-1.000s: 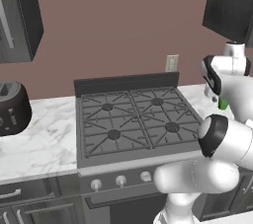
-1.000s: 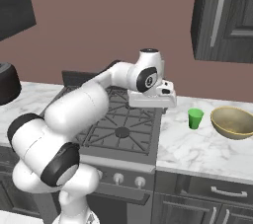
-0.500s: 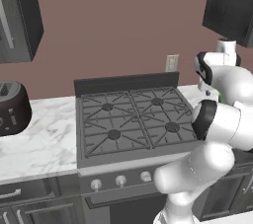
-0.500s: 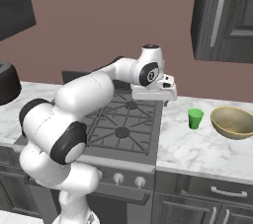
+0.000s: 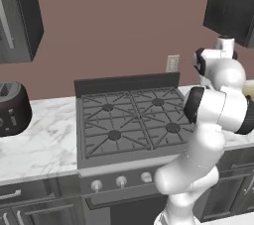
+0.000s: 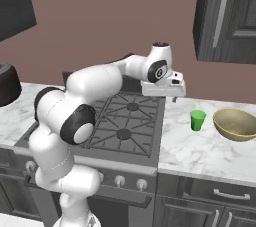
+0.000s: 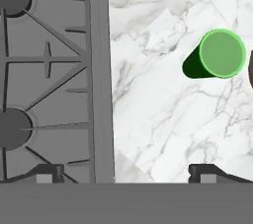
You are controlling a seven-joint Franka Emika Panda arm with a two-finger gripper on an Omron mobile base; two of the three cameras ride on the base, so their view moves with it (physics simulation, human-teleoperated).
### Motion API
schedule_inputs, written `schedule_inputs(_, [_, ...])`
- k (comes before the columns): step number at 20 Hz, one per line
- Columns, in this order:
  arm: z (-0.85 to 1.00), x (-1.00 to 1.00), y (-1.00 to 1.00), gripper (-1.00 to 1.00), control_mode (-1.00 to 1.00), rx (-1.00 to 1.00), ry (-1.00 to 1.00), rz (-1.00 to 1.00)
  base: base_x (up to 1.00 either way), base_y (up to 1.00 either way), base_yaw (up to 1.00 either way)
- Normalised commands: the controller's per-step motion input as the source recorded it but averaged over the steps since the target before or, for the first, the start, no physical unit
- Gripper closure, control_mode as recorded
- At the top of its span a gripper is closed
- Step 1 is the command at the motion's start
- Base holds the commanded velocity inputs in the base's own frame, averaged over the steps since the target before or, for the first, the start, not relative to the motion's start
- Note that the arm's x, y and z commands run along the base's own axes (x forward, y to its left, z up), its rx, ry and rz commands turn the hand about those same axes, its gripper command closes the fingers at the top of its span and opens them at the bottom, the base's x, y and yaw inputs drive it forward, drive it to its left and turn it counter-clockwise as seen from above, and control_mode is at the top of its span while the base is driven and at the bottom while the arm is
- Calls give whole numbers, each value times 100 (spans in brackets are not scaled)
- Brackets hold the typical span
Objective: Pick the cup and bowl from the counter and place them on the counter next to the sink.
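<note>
The claw (image 7: 126,172) hangs fully open and empty above the worktop (image 6: 200,146), apart from the green cup (image 6: 198,120) and bowl (image 6: 236,124).

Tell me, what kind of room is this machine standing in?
A home-style kitchen, computer-rendered by the look of it. A gas stove with four burners sits in a white marble counter over dark cabinets, a black toaster stands at one end, and a green cup and tan bowl sit beside the stove.
</note>
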Motion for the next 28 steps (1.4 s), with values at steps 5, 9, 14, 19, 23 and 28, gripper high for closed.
schedule_inputs(5, [-7, 18, -32, -100, -100, 1, -2, 0, 0, 0, 0])
schedule_inputs(9, [-9, 17, -23, -100, -100, 4, -9, 0, 0, 0, 0])
schedule_inputs(14, [-22, 13, -22, -100, -100, 4, -13, 0, 0, 0, 0])
schedule_inputs(19, [-38, 12, -13, -100, -100, 2, -7, 0, 0, 0, 0])
schedule_inputs(23, [-27, 10, -2, -100, -100, 0, 0, 0, 0, 0, 0])
schedule_inputs(28, [-12, 13, 0, -100, -100, 0, 0, 0, 0, 0, 0])
